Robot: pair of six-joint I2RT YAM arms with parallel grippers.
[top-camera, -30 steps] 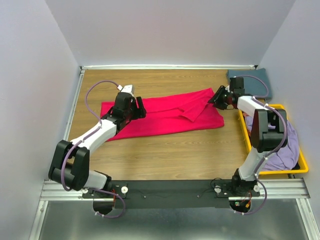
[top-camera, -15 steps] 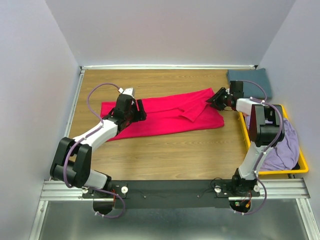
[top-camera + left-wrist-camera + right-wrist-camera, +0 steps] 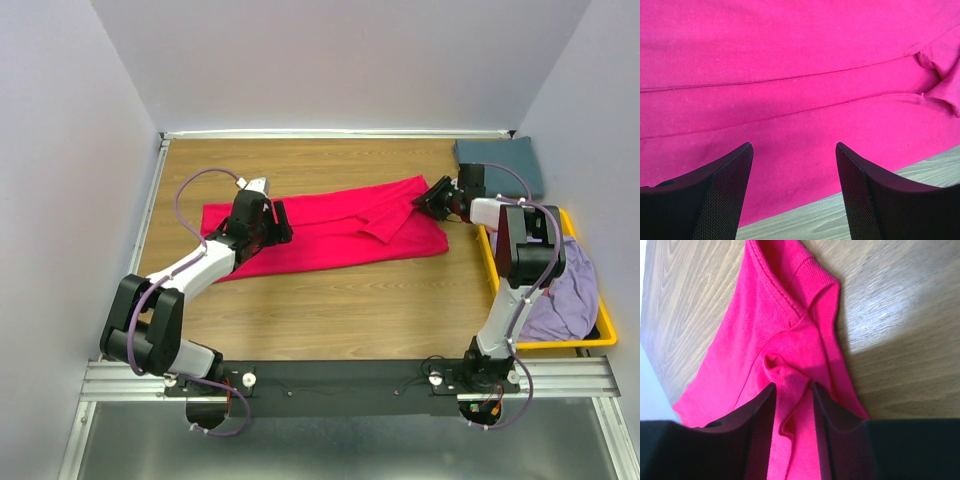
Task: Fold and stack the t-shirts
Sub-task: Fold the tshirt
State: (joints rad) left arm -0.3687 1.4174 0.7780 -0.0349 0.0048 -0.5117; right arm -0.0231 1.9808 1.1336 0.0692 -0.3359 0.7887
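The crimson-pink t-shirt (image 3: 330, 232) lies spread lengthwise across the wooden table (image 3: 330, 310). My left gripper (image 3: 272, 218) hovers open over its left part, with flat cloth and the near hem under the fingers (image 3: 727, 190). My right gripper (image 3: 432, 197) is at the shirt's far right corner. There its fingers (image 3: 832, 420) straddle a raised fold of crimson cloth (image 3: 790, 375), with a gap still between the jaws. A slate blue-grey t-shirt (image 3: 505, 160) lies folded at the back right. A lavender t-shirt (image 3: 565, 295) is bunched in the bin.
The yellow plastic bin (image 3: 590, 343) stands along the right edge, close beside my right arm. Grey walls enclose the table at the back and on both sides. Bare wood (image 3: 330, 310) shows between the crimson shirt and the arm bases.
The right gripper's jaws have narrowed around the fold, and the right arm has straightened slightly. The left gripper sank a little toward the shirt.
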